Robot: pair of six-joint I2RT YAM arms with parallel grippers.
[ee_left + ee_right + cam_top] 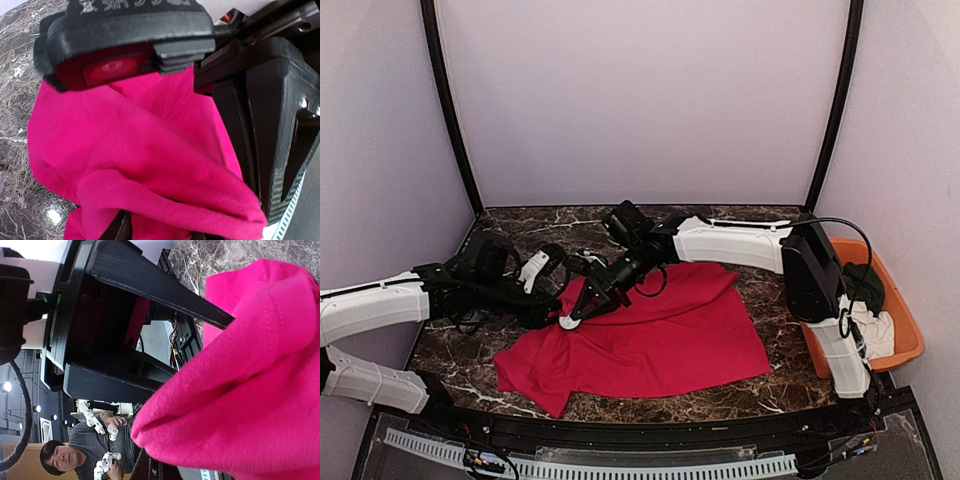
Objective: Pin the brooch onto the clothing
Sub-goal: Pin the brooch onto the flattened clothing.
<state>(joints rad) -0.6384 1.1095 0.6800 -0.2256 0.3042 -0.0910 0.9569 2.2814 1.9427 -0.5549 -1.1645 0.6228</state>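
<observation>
The left end effector (554, 298) and the right end effector (572, 315) meet tip to tip, close enough that each fills much of the other's wrist view. Both are at the far-left corner of the shirt (660, 340).

The left end effector grips a fold of the shirt. In its wrist view the fabric rises in a thick bunch between its two dark fingers (120, 227) and drapes over them. The right end effector's black body stands just above and to the right of that bunch.

The right end effector is closed. In its own wrist view the shirt covers its fingertips, so I cannot tell what, if anything, it pinches. The gathered fabric lies against it and fills the right side of the view.

From the two end effectors the shirt spreads away toward the near right, lying mostly flat on the surface (780, 392) with soft wrinkles. Only the corner at the tips is lifted and bunched.

Well off to the right of both end effectors, past the right arm's base, a bin (912, 340) sits at the surface's edge. It holds a green garment (868, 283) and a white cloth (880, 330).
</observation>
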